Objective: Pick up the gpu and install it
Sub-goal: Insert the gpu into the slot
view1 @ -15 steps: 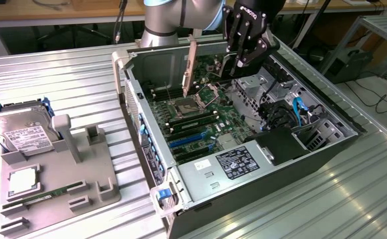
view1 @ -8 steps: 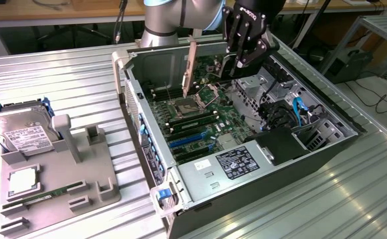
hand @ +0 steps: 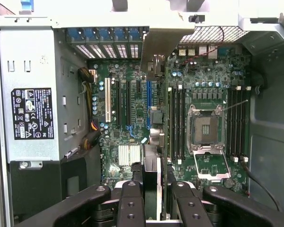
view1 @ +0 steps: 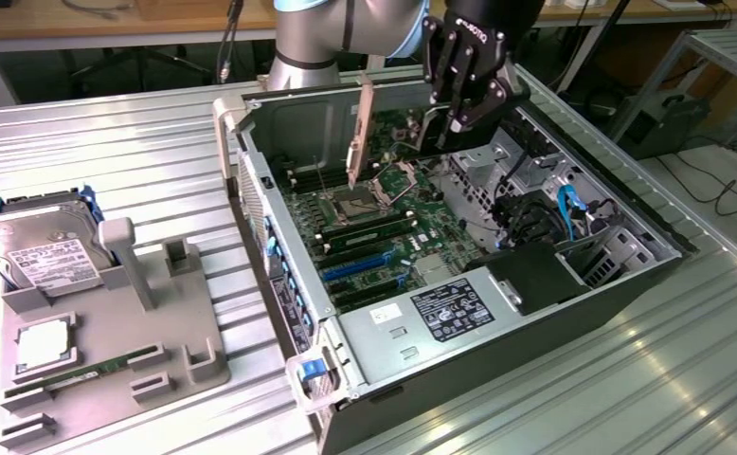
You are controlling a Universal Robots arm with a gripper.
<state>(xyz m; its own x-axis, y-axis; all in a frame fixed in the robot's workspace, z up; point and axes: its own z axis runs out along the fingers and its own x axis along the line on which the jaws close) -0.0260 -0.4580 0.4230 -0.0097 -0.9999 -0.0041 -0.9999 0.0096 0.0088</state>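
The gripper (view1: 451,118) hangs over the open computer case (view1: 255,180), and it is clenched on the gpu (view1: 361,128), which stands on edge above the motherboard (view1: 394,232), its pale bracket end pointing down toward the open CPU socket (view1: 360,196). From the wrist view the card (hand: 156,56) runs edge-on straight out from between the fingers (hand: 131,203), a thin strip crossing above the blue expansion slot (hand: 148,101). Inside the case, the power supply (view1: 439,308) with its black label sits at the near end, a black drive cage (view1: 539,275) lies toward the exterior view's right of it, and blue cables (view1: 568,204) curl just beyond. On the exterior view's left, well apart from the case, a grey holder tray (view1: 153,370) carries a hard drive (view1: 34,246) propped upright in its stand, a CPU (view1: 43,341) lying flat, and a narrow RAM stick (view1: 84,370) resting in its groove.
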